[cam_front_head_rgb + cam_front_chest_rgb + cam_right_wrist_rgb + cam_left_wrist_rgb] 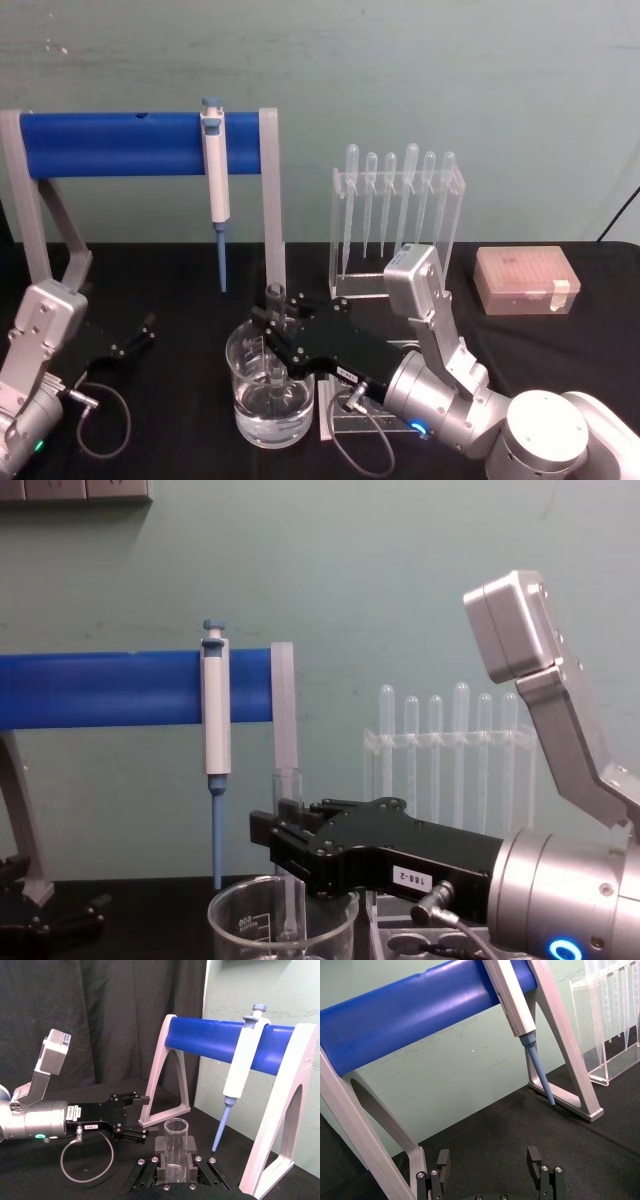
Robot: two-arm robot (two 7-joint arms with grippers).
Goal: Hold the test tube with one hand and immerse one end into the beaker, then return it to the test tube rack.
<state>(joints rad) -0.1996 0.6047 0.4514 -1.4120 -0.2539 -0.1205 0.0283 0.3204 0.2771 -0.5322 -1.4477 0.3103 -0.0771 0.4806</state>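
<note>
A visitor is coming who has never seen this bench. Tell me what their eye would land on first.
First, the right tool at centre front, shut on the upright test tube, whose lower end reaches down inside the beaker. Next, the thick blue bar across the back left, with the blue-and-white pipettor hanging from it. The left tool lies open, low at the left.

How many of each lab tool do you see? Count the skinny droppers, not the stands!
Test tube: 1, in the right gripper, lower end inside the beaker
Beaker: 1
Thin pipettes: 6, in the clear rack
Blue-and-white pipettor: 1, on the blue stand
Pink box: 1
Total: 10
Left gripper: open, parked at the left
</note>
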